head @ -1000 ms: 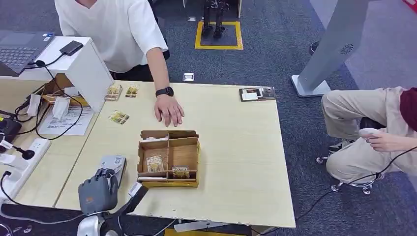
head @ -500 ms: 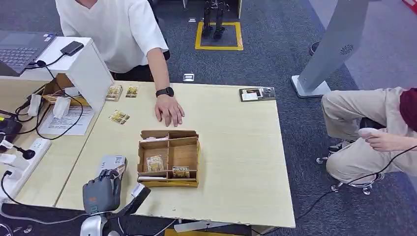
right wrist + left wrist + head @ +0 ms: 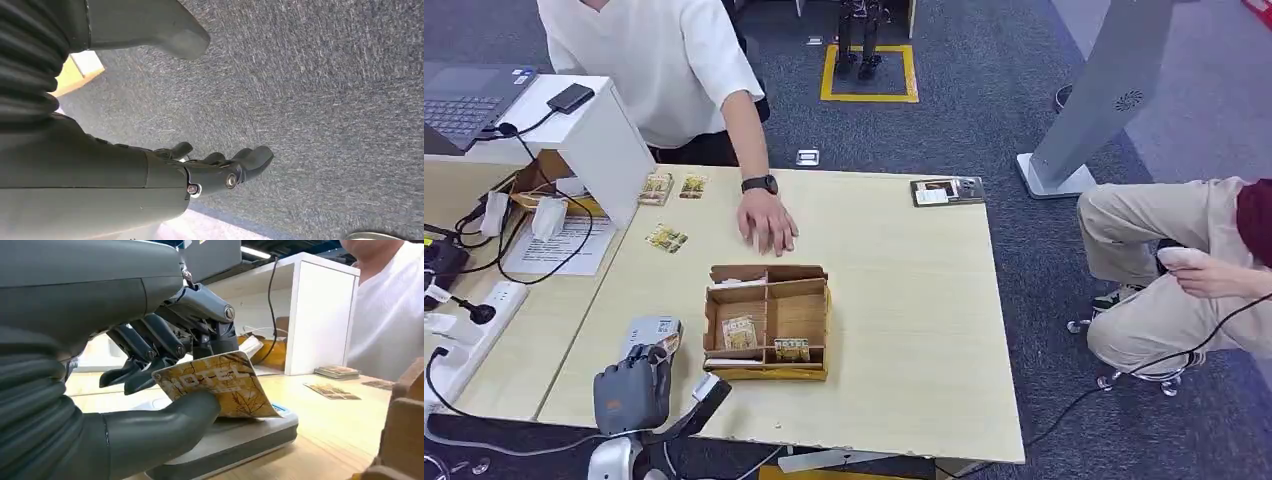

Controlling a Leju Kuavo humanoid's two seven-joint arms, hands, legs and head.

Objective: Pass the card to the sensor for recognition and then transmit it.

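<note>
My left hand covers most of the sensor in head view; card print partly under my thumb, only "MOTEL" legible. Person cut off at top edge. Cards in box too small to read beyond the large word.

The head view looks forward and down from high on the robot's body, taking in the whole tabletop at middle distance and the carpeted floor beyond. The left wrist view sits close behind the left robot hand, low over the tabletop and facing across it. Both views share that robot hand, lower left in the head frame, and the white stand. The right wrist view faces the floor at close range past the right robot hand.
</note>
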